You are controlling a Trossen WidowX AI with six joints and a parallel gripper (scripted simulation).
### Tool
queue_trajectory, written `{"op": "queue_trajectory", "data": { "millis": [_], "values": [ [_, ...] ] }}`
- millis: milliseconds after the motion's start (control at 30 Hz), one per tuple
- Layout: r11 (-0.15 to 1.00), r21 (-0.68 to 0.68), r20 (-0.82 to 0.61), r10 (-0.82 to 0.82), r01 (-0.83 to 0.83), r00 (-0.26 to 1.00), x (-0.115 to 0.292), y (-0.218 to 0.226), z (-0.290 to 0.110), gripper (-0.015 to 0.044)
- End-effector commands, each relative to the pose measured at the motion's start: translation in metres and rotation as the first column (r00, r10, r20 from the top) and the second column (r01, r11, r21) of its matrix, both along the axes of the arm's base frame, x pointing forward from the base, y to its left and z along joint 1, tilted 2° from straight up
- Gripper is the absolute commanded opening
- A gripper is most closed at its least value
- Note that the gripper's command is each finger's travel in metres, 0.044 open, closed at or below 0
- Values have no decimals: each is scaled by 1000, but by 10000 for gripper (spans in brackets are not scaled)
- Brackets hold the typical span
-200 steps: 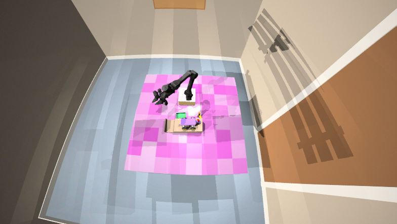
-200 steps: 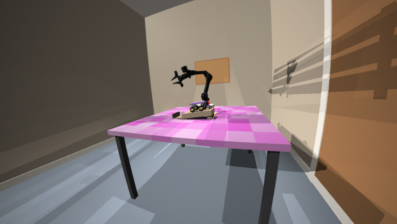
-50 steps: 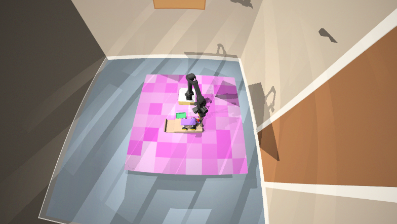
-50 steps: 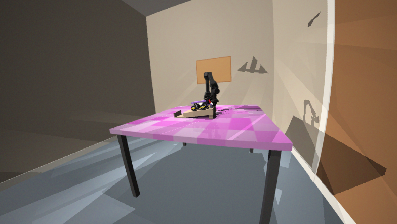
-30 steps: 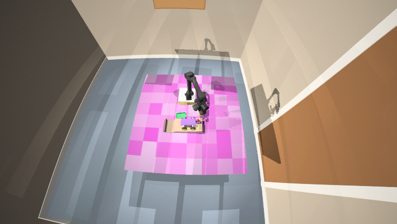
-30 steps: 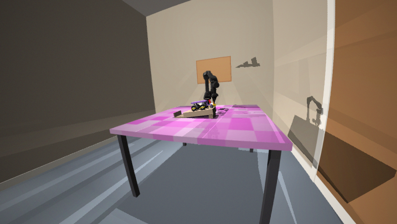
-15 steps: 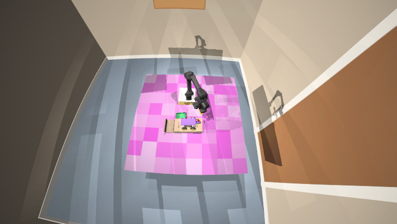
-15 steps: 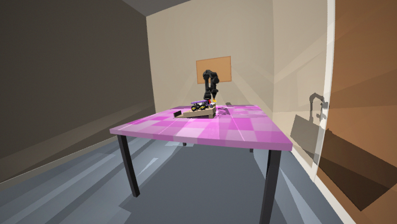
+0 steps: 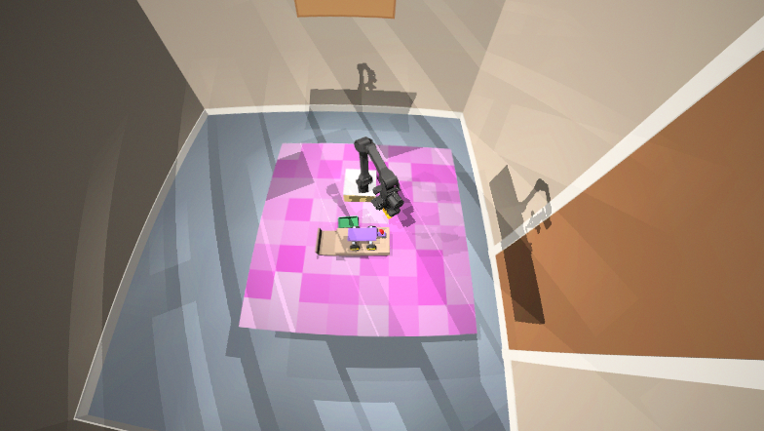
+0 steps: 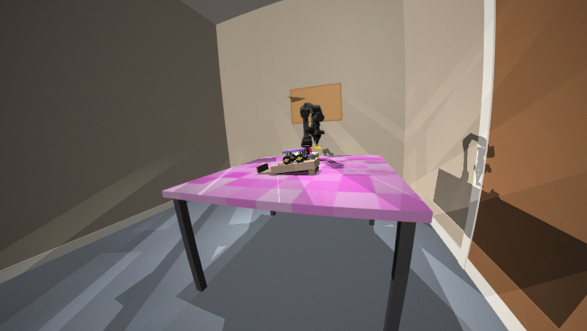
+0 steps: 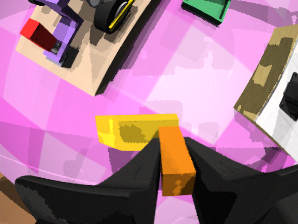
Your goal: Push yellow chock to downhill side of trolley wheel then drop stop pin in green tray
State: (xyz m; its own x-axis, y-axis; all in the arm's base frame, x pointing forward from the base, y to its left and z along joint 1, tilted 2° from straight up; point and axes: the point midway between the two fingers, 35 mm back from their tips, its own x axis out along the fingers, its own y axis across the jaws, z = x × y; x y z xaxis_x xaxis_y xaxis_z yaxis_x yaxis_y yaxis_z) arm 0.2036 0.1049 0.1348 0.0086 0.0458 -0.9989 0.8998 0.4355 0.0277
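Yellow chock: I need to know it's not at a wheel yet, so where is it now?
The yellow chock is in the claw, gripped by its orange handle, above the pink table. In the wrist view it is off the ramp, apart from the trolley wheel.

I look at a pink checkered counter (image 10: 362, 193) on black legs (image 10: 189, 242), standing on a grey-blue streaked floor (image 10: 287, 279). Beige walls (image 10: 254, 82) enclose it, one carrying an orange rectangular panel (image 10: 315, 102). A brown wall (image 9: 668, 241) lies on one side, and hard light throws sharp shadows.
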Motion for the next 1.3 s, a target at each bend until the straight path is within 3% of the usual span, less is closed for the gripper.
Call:
{"op": "queue_trajectory", "data": {
  "millis": [0,367,733,1267],
  "values": [
    [989,1,7,145,-145,989,0,0,1,0],
    [864,-9,24,503,-503,864,0,0,1,0],
    [612,-25,37,790,-790,611,0,0,1,0],
    [545,-30,37,838,-838,544,3,-18,-1,0]
  ]
}}
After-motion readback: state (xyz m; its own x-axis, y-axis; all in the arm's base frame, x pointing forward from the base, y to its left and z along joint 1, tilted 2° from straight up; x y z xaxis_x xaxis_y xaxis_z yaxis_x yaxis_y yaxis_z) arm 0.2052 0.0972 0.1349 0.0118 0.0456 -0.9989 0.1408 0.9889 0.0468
